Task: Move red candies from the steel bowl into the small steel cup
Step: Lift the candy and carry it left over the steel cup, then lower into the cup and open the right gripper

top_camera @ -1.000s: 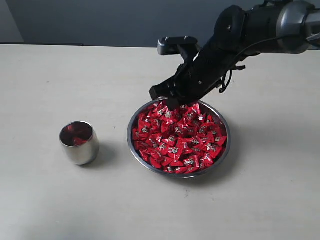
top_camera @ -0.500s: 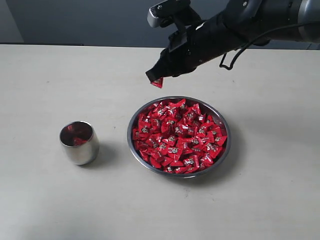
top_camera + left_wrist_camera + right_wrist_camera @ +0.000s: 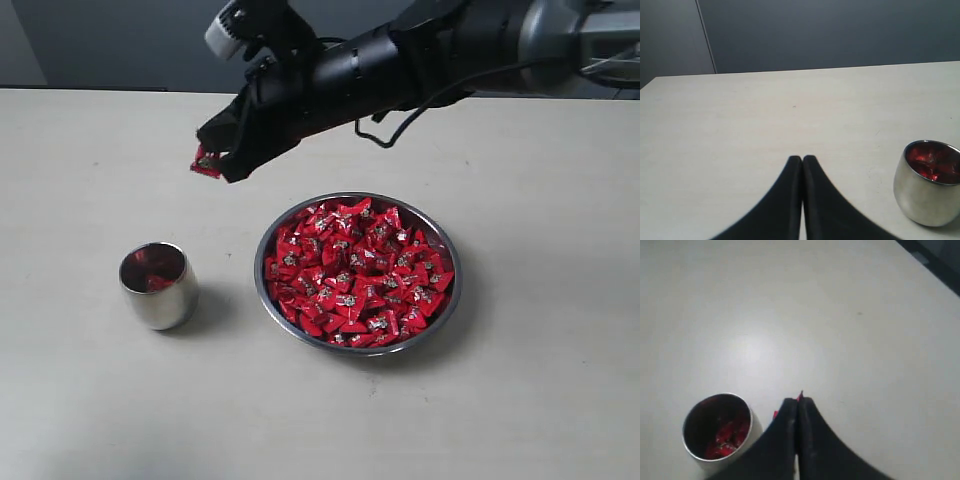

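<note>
Lifted clear of the steel bowl (image 3: 263,292) within the last second, the right gripper (image 3: 212,166) swings left above the counter (image 3: 90,420), jaws clamped on one red candy (image 3: 205,163), the transfer under way; in the exterior view the small steel cup (image 3: 158,290), some candies already inside, stands at the gripper's seven o'clock, the bowl at four

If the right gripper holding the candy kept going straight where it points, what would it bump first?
Most likely the bare table. The right gripper, shut on a red candy, aims down at it; in its wrist view the small steel cup sits off to one side, not ahead. Depth is uncertain.
</note>
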Controlling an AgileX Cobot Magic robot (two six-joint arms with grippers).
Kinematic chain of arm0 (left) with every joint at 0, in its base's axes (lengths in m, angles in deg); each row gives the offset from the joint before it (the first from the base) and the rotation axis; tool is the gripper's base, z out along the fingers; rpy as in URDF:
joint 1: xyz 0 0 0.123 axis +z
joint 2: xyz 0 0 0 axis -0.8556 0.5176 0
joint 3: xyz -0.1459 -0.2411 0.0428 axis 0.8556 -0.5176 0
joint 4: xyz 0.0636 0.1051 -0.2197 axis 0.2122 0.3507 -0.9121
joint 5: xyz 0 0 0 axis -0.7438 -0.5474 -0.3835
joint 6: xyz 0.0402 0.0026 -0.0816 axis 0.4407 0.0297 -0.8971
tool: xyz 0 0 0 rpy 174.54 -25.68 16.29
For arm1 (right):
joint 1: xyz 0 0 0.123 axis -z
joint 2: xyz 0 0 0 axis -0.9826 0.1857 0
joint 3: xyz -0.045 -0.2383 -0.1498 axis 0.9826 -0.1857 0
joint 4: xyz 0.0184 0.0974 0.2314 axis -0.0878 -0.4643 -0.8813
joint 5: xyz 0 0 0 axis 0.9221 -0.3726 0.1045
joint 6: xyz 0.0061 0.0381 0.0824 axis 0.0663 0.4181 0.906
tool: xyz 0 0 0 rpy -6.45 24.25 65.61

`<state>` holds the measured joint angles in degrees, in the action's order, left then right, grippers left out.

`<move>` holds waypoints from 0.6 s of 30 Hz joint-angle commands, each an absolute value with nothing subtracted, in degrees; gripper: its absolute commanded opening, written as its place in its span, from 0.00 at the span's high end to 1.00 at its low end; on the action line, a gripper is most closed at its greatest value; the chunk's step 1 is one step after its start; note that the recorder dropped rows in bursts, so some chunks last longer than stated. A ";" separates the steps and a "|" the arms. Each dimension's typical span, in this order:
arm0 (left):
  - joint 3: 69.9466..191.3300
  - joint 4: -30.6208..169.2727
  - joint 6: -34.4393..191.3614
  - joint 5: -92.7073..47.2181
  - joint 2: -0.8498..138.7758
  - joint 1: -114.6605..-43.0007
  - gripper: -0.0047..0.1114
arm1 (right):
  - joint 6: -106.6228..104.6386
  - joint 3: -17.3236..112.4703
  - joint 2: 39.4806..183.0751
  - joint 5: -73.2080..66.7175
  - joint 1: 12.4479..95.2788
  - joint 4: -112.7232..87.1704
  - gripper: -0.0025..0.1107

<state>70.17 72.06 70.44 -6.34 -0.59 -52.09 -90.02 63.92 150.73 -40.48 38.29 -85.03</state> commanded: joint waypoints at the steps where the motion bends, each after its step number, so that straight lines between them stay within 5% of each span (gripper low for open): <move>1: 69.95 71.90 70.32 -6.45 -0.85 -52.06 0.96 | -84.83 70.64 155.30 -45.02 35.75 -77.83 0.99; 18: 69.95 71.90 70.32 -6.45 -0.85 -52.06 0.96 | -71.50 83.49 164.35 -51.24 27.31 -55.82 0.99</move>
<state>70.17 72.06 70.44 -6.34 -0.59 -52.09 -73.98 82.84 163.63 -50.08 27.82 -59.42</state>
